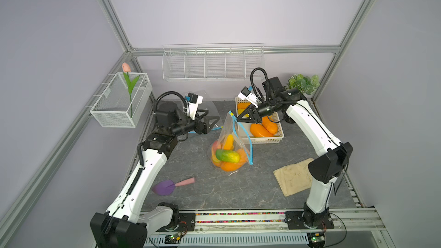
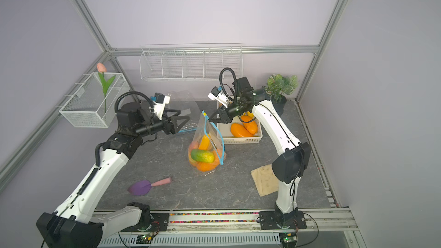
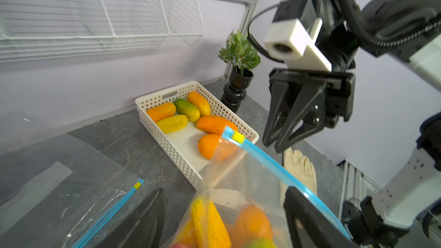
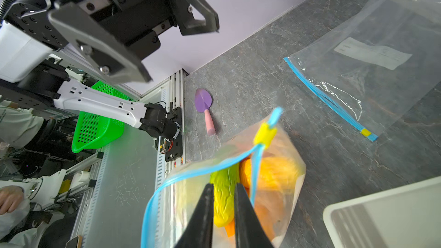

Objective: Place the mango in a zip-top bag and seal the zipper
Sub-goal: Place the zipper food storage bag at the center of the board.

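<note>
Mangoes sit in the bag, mid-table. Sealed?

No. Right gripper, narrowly parted and empty, hangs at its 1 o'clock by the slider. Left gripper gapes at 10. I'd have left pinch the corner, right drag the slider.

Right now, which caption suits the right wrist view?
Open zip-top bag of mangoes, yellow slider at one end; purple shovel and spare bag on the table.

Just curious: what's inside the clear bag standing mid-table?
The bag holds mangoes: a green-yellow mango in front, a yellow mango behind it, orange mangoes below. They overlap, so the full count is hidden.
</note>
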Motion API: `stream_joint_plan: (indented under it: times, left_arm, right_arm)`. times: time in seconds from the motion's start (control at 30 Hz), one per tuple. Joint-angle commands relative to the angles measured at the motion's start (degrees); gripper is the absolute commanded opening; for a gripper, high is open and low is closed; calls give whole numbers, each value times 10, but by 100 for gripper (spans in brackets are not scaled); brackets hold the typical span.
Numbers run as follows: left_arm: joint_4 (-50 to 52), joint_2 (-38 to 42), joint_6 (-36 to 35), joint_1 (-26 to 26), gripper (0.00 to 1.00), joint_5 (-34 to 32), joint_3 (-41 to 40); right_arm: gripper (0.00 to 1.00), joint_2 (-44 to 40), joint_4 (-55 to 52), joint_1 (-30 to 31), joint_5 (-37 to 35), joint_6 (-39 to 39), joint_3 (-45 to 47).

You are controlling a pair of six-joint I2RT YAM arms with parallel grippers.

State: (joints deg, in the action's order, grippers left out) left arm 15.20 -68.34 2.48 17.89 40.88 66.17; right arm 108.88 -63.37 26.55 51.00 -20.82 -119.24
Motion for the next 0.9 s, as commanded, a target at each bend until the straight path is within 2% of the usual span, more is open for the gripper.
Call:
stream_joint_plan:
  times: [0.0, 0.1, 0.13, 0.2, 0.23, 0.33, 0.47, 0.7, 0.8, 0.87]
  left_arm:
    - [33, -51, -93, 10, 80, 54, 39]
    - [66, -93, -129, 11, 80, 83, 65]
    - [67, -105, -138, 11, 79, 75, 68]
    - [67, -122, -143, 10, 79, 59, 71]
    - [70, -132, -146, 11, 79, 58, 77]
    - [61, -150, -140, 10, 78, 58, 80]
    - [34, -162, -121, 10, 78, 53, 73]
    - [14, -190, -114, 10, 78, 36, 84]
    - [2, -229, -111, 7, 78, 50, 107]
    - [2, -266, -103, 7, 78, 59, 135]
  right_arm:
    - [32, -8, -22, 1, -11, -29, 8]
    - [56, -25, 1, -4, -25, 7, 26]
    - [60, -40, 26, -5, -44, 32, 45]
    - [78, -73, 79, -7, -88, 82, 93]
    - [82, -93, 132, -9, -107, 120, 128]
    - [91, -132, 200, -13, -153, 181, 208]
    - [95, -157, 232, -17, -259, 240, 262]
    - [97, -138, 200, -17, -326, 275, 274]
    - [97, -146, 237, -17, -264, 293, 307]
    - [91, -153, 275, -18, -196, 301, 332]
